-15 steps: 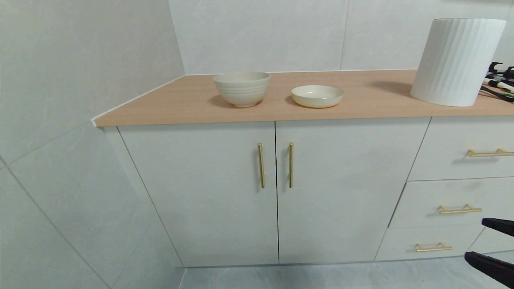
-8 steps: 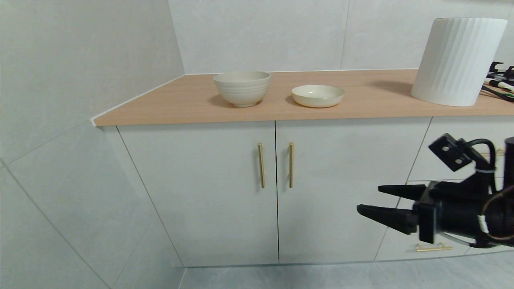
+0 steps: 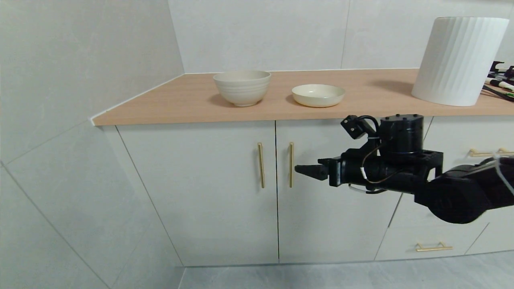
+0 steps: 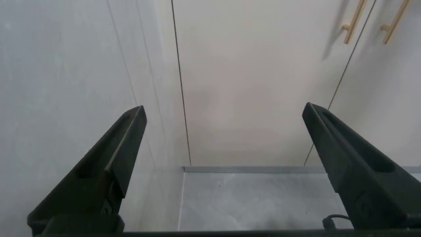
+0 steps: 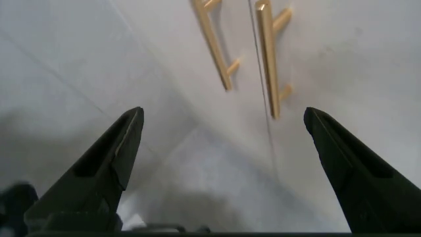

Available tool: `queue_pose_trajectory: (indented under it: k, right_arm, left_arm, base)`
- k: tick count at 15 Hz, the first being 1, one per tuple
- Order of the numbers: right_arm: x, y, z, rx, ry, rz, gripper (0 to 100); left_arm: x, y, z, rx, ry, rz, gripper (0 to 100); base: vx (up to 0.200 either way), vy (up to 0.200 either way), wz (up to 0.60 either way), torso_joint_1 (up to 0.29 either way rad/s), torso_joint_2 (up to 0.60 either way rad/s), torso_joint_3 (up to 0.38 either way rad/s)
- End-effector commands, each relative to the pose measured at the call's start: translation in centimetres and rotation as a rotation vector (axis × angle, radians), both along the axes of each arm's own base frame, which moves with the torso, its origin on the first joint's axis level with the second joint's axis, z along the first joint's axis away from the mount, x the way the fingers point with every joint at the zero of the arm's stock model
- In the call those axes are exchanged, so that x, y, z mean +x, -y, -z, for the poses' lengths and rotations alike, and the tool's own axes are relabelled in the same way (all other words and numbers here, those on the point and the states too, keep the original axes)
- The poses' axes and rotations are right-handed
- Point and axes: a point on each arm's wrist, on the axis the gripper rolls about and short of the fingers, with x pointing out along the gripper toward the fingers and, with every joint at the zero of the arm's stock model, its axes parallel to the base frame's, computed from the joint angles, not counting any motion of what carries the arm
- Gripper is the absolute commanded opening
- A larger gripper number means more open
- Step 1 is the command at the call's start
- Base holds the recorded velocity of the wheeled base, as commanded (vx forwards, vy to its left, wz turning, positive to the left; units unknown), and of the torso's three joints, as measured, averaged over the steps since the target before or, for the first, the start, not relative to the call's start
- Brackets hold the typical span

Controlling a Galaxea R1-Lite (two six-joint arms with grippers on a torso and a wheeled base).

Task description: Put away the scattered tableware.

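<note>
The bowl [image 3: 242, 88], deep, cream and ribbed, stands upright on the wooden counter [image 3: 180, 104], toward its left end. The dish [image 3: 318, 95], shallow and pale, sits at 3 o'clock from the bowl, near it but apart, with bare wood between the 2. Both stand back from the counter's front edge.

Below them is a white cupboard with 2 shut doors. The left door [image 3: 200, 192] and the right door [image 3: 333, 224] meet at a seam at 6 o'clock from the gap between bowl and dish. 2 upright brass handles flank that seam: the left handle [image 3: 261, 165] and the right handle [image 3: 291, 164].

The right claw [image 3: 306, 170] is in front of the right door at 6 o'clock from the dish, below the counter edge. Its tips point toward 9 o'clock and lie just beside the right handle; whether they touch it cannot be told. In the right wrist view its 2 fingers are spread wide with nothing between them, and both handles lie ahead of the gap.

The left claw [image 4: 223, 110] is low down, its fingers also spread wide and holding nothing, facing the left door, the grey floor [image 4: 250, 197] and the tiled wall [image 4: 59, 66].

At 3 o'clock from the dish, well apart, a tall white ribbed tub [image 3: 457, 60] stands on the counter, with dark tools [image 3: 500, 82] just beyond it. Under it are 3 drawers [image 3: 461, 134] with brass pulls.
</note>
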Motion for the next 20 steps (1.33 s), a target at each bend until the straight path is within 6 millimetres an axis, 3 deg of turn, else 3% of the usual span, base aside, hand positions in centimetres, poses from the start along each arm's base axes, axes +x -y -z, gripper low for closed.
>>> queue_pose_trajectory:
  k: [1, 8, 11, 20]
  right_arm:
    - [2.1, -1.3, 2.6, -0.001, -0.068, -0.022, 100]
    - [3.5, -2.3, 3.3, 0.035, -0.087, -0.034, 100]
    - [4.4, -3.8, 4.2, 0.112, -0.055, -0.044, 100]
    - [5.9, -4.6, 5.4, 0.144, -0.019, -0.013, 100]
  left_arm:
    - [0.0, 0.0, 0.0, 0.000, 0.000, 0.000, 100]
    - [0.0, 0.0, 0.0, 0.000, 0.000, 0.000, 100]
    - [0.0, 0.0, 0.0, 0.000, 0.000, 0.000, 100]
    - [0.0, 0.0, 0.0, 0.000, 0.000, 0.000, 100]
  base:
    - [0.000, 0.000, 0.00, 0.000, 0.00, 0.000]
    - [0.000, 0.000, 0.00, 0.000, 0.00, 0.000]
    - [0.000, 0.000, 0.00, 0.000, 0.00, 0.000]
    - [0.000, 0.000, 0.00, 0.000, 0.00, 0.000]
